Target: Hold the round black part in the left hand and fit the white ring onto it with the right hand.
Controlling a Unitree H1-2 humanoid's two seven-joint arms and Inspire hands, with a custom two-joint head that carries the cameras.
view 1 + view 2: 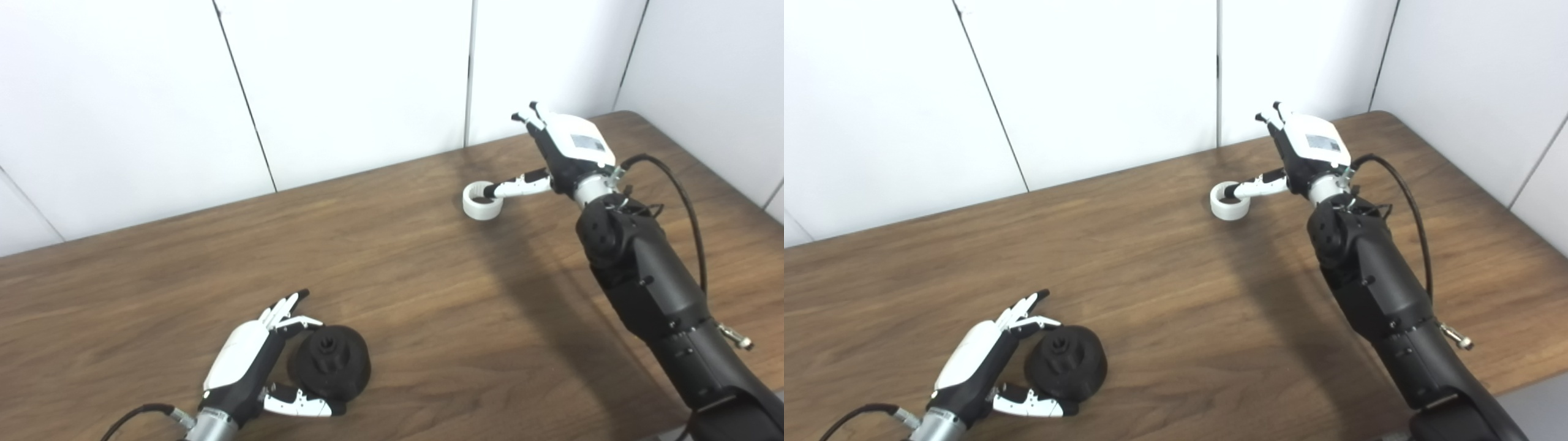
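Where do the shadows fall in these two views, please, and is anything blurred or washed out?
In the left eye view the right arm throws a broad soft shadow on the table, left of the arm; the right eye view shows the same. Both views are sharp. The white ring keeps its edges; the round black part shows little surface detail.

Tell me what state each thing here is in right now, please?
Round black part: resting on the table, not lifted.
White ring: lying flat on the table, its hole facing up.
Left hand: open, cupped beside the black part.
Right hand: open, thumb tip held above the ring.
Table: wooden.
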